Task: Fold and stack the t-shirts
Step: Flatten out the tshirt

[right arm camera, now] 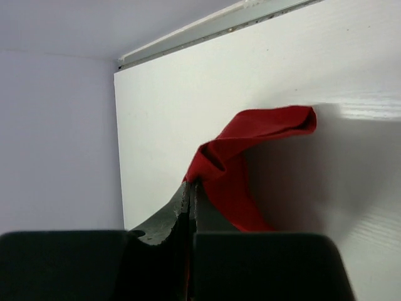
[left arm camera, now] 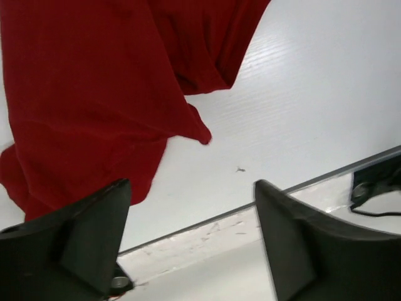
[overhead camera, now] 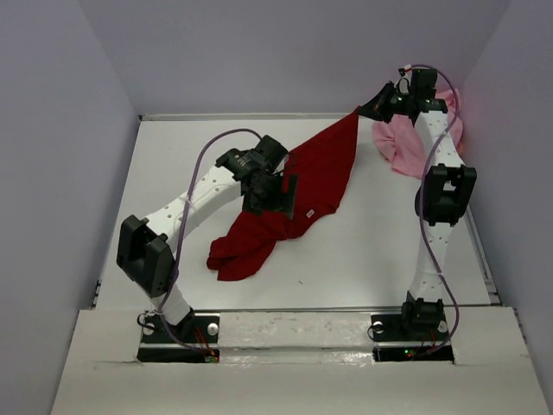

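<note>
**A:** What could go wrong from here?

**B:** The plain dark red cloth t-shirt point(overhead camera: 320, 173) sprawls across the middle of the flat white desk point(overhead camera: 363, 259). One end is bunched toward the near left, and the other is strung up to the far right. Only the right gripper point(right arm camera: 191, 188) has it, clamped tight on a small pinch of cloth. A hard pull could slip that pinch, or drag the heap into a worse tangle.

**A:** And the left gripper point(left arm camera: 193, 188)?

**B:** Its jaws are apart with nothing between them, and it hovers over the red cloth.

**A:** The plain light pink cloth t-shirt point(overhead camera: 399, 147)?

**B:** It's crumpled at the far right, beside the right arm point(overhead camera: 441, 190), and a swing there might snag it. The arm hides much of it. I also cannot tell whether the pinched bit is hem or sleeve.
</note>
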Robot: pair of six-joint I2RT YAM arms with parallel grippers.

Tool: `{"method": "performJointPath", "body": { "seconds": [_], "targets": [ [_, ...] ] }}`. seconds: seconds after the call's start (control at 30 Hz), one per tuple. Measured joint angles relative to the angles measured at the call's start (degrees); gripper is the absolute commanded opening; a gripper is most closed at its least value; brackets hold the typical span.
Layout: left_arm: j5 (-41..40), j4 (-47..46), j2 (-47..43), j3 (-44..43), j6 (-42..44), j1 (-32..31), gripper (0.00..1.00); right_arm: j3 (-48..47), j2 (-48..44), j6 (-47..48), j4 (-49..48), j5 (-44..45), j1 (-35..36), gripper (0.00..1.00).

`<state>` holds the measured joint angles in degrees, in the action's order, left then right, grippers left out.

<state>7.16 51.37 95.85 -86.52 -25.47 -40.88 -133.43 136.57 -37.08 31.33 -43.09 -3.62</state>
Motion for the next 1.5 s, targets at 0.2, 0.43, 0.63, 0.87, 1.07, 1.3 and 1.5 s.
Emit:
{"method": "performJointPath", "body": {
  "seconds": [0.2, 0.43, 0.63, 0.87, 1.07, 1.3, 1.5],
  "targets": [
    [-4.61, -0.63, -3.34, -7.48, -0.07, 1.01, 0.99, -0.35, -3.41, 2.29, 1.44, -0.35, 0.00, 0.00],
    [-1.79, -6.08, -8.35, -2.21, -1.14, 13.70, 0.99, 0.13, -3.41, 3.45, 3.19, -0.44, 0.00, 0.00],
    [3.74, -11.15, -8.59, 9.53, -3.58, 26.05, 0.99, 2.93, -3.41, 4.90, 3.87, -0.42, 0.00, 0.00],
    [8.13, -13.46, -7.69, 14.95, -5.14, 31.89, 0.99, 4.28, -3.45, 5.81, 4.55, -0.42, 0.00, 0.00],
    [10.71, -16.72, -9.14, 24.00, -6.47, 34.93, 0.99, 4.28, -3.48, 6.16, 4.52, -0.44, 0.00, 0.00],
    [10.75, -17.33, -10.25, 31.69, -9.38, 36.87, 0.99, 4.85, -3.50, 6.47, 4.44, -0.48, 0.00, 0.00],
    [10.34, -18.16, -10.47, 32.06, -11.06, 37.22, 0.99, 5.53, -3.58, 6.88, 4.59, -0.52, 0.00, 0.00]
  ]
}}
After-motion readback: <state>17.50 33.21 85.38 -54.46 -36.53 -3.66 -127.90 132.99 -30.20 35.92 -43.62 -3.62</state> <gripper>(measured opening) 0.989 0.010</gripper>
